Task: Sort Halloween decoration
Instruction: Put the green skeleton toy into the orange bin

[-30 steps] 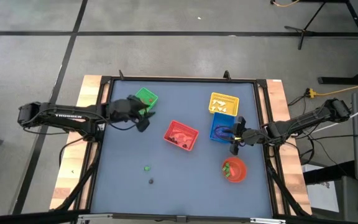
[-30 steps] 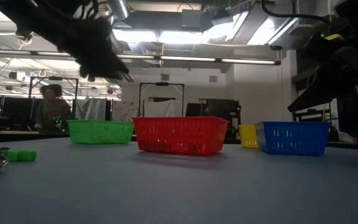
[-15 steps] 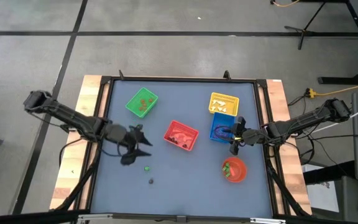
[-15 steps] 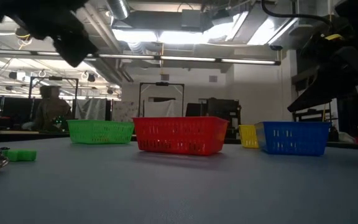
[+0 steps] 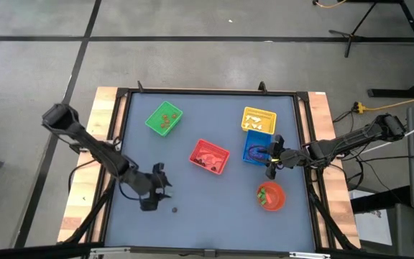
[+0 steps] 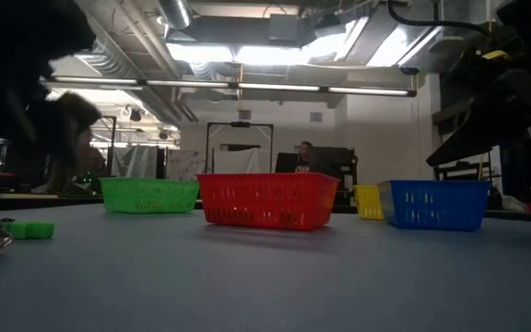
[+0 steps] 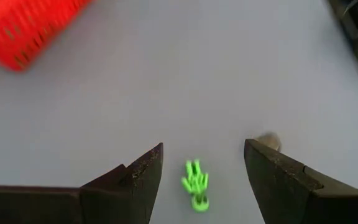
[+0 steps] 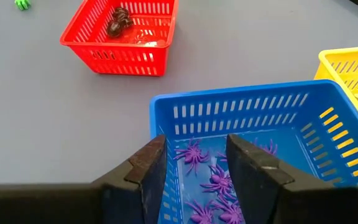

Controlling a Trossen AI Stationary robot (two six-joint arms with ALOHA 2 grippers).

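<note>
Left gripper (image 7: 201, 180) hangs over the table's near left area, fingers spread wide, a green hand trinket (image 7: 195, 184) lying loose on the table (image 5: 214, 198) between them. Right gripper (image 8: 194, 171) sits above the blue basket (image 8: 316, 130), fingers parted and gripping nothing, purple spiders (image 8: 213, 180) lying below.

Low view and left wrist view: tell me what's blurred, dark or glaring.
Low view: ceiling lights glare white; the left arm is a dark blurred silhouette; the green trinket is soft. Left wrist view: the red basket is smeared, the green trinket between the open left gripper fairly crisp.
</note>
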